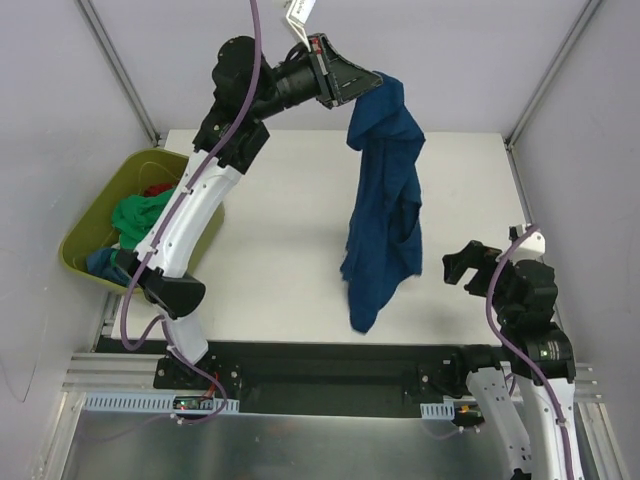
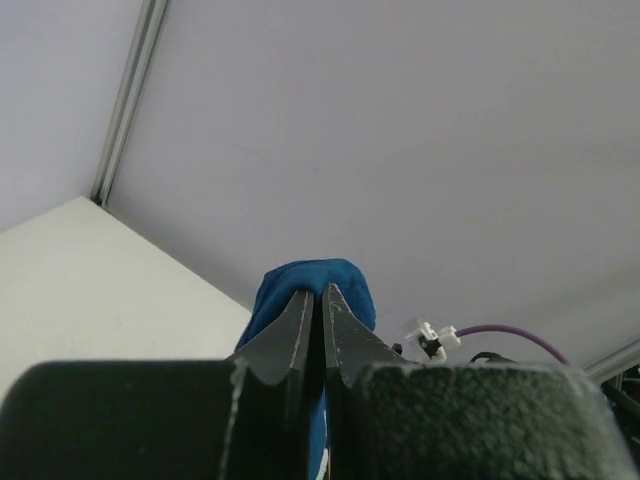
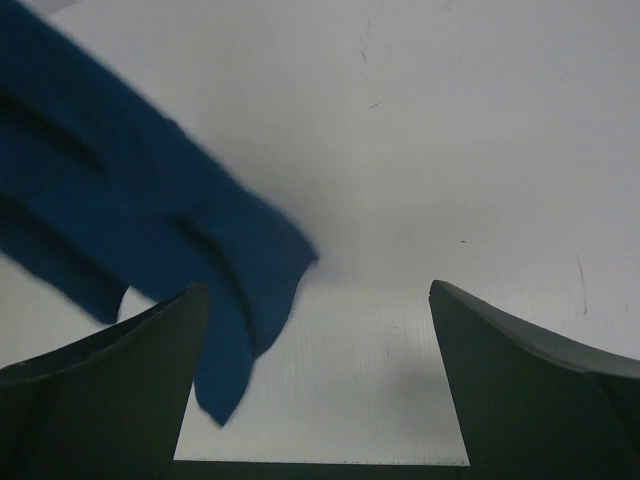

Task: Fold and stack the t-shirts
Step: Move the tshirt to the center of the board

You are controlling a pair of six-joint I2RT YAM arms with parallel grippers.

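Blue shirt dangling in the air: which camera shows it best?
The top external view: the blue shirt hangs full-length from the left gripper. The left wrist view shows only a pinched tuft; the right wrist view shows only a hanging end.

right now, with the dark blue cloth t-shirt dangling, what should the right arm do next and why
Probably ease the open right gripper left to pinch the lower edge of the dark blue cloth t-shirt: it hangs bunched from the shut left gripper and needs a second hold.
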